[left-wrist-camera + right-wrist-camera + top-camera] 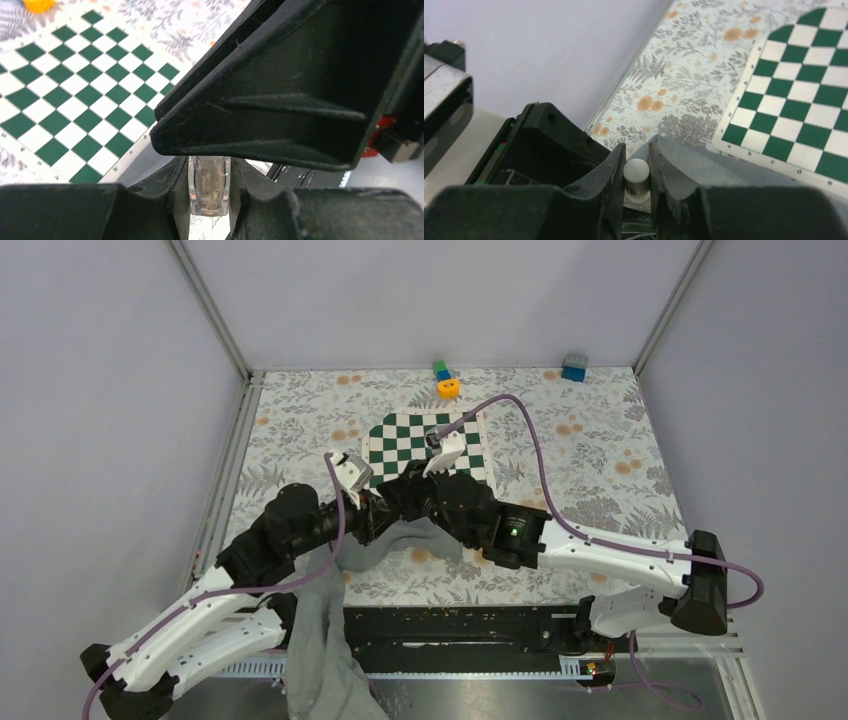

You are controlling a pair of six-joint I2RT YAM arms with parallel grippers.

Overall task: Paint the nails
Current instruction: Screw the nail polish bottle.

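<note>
Left gripper (209, 172): clamped on a small clear bottle (209, 194), 1 finger (176, 192) pressed against each side. We see a brownish tinge through its wall.
Right gripper (637, 164): closed on a white cap (637, 176) with a rounded top, which stands upright between the 2 fingers (611, 170).
Meeting point: from above, both wrists converge over the near edge of the chequered mat with their tips close together. In the left wrist view, the black body of the other arm looms just beyond the bottle.
Nails: we cannot make them out in any of the 3 views. The arms cover the spot below the 2 grippers.
Grey sleeve (322, 635): runs from the near table edge, between the arm bases, up to beneath the grippers. Grey fabric also shows just beyond the cap in the right wrist view.
Chequered mat (400, 440): green and white, flat on the floral table (600, 440), just beyond the grippers.
Orange ring (449, 388): near the far edge, with a green and blue block (441, 370) just behind it.
Blue block (574, 367): by the far edge, well apart to the right.
</note>
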